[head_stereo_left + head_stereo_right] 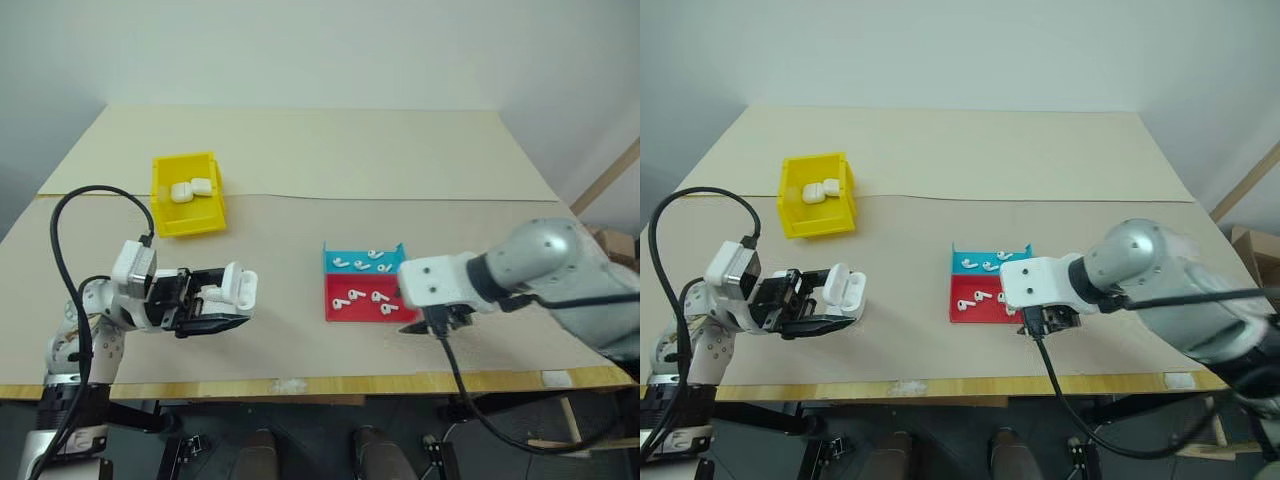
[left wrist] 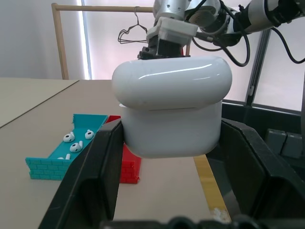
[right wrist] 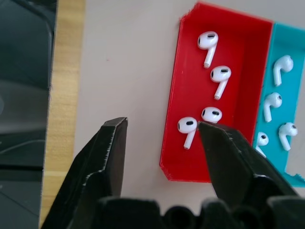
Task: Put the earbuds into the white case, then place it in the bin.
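Observation:
My left gripper (image 1: 218, 300) is shut on the white case (image 1: 236, 288), holding it level above the table's left front; in the left wrist view the case (image 2: 171, 114) sits between the two black fingers, with a seam showing under its lid. Several small white earbuds (image 1: 353, 296) lie in a shallow red tray (image 1: 340, 314). My right gripper (image 1: 430, 322) hangs over that tray's near right end, pointing steeply down. In the right wrist view its jaws stand apart (image 3: 163, 126), with one fingertip (image 3: 212, 131) beside two earbuds (image 3: 187, 128). The yellow bin (image 1: 160, 190) stands at the back left.
Two white cases (image 1: 190, 188) lie inside the bin. A shallow blue tray (image 1: 333, 257) with several more earbuds adjoins the red tray's far side. The table's wooden front edge (image 1: 300, 385) runs just below both grippers. Black cables trail from both wrists.

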